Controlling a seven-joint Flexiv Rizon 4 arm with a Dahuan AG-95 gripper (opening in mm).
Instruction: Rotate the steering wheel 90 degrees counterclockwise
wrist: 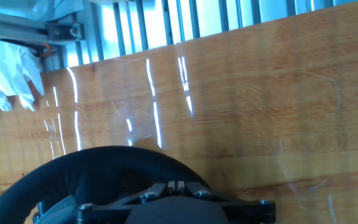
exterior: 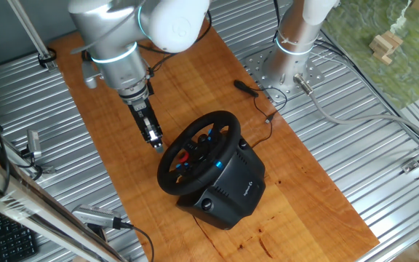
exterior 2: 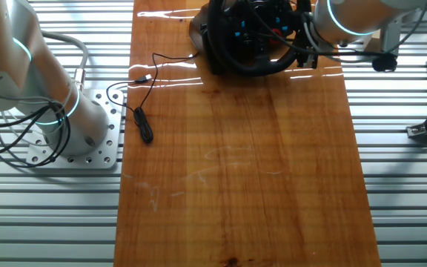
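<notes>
One wheel [exterior: 198, 151] is the whole job, and it stands tilted on its base [exterior: 228, 191] toward the near right of the wooden board [exterior: 108, 109] in one fixed view; in the other fixed view it sits at the far edge, partly cut off. The gripper [exterior: 153, 140] hangs just left of the rim, very close to it, though whether it touches the rim cannot be told. The fingers look narrow and drawn together with nothing seen between them, but they are too small to be sure how far apart they stand. In the hand view the black rim [wrist: 98, 168] curves across the bottom of the picture with bare board beyond, and the fingertips themselves show at the bottom centre. As a judgement, the wheel should be stiff and turn on its own axle against some spring or motor resistance, while the base looks heavy enough to stay put if the push follows the rim. The thick rim probably has a grippy, slightly soft covering; the best hold seems to be across the rim on its left side, away from the spokes and hub buttons.
</notes>
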